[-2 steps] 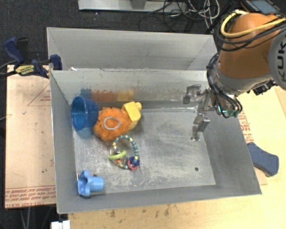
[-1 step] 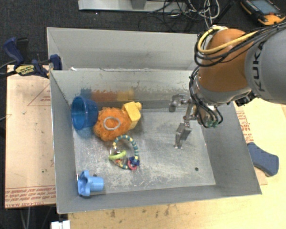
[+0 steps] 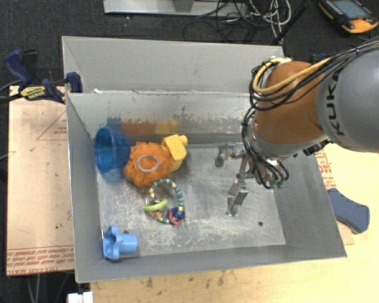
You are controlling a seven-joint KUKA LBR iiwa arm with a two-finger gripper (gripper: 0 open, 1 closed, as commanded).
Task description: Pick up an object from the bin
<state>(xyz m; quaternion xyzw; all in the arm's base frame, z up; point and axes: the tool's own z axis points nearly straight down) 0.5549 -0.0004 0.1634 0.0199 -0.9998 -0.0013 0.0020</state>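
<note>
Hand (image 3: 230,178) released, fingers spread, nothing between them, low over bare bin (image 3: 259,229) floor. Nearest thing: multicoloured bead ring (image 3: 165,202), lying flat, near hand on side away from arm. Past it: orange fuzzy ball (image 3: 148,164), yellow block (image 3: 175,147) touching it. Orange cover (image 3: 284,106) hides hand's base. Open floor all round hand.

I'm looking at the grey sheet-metal bin (image 3: 256,232): matt, floor scratched and dull, back wall giving a faint smeared reflection. The round blue plastic cup (image 3: 108,151) looks smooth with a slight sheen. The lumpy orange toy (image 3: 153,174) reads fuzzy, cloth-like. The yellow block (image 3: 175,147) looks smooth and matt. The ring of coloured beads (image 3: 166,202) glints, glossy plastic. The gripper (image 3: 229,178) is bare grey metal, and the orange wrist cover (image 3: 290,109) is smooth and shiny.
</note>
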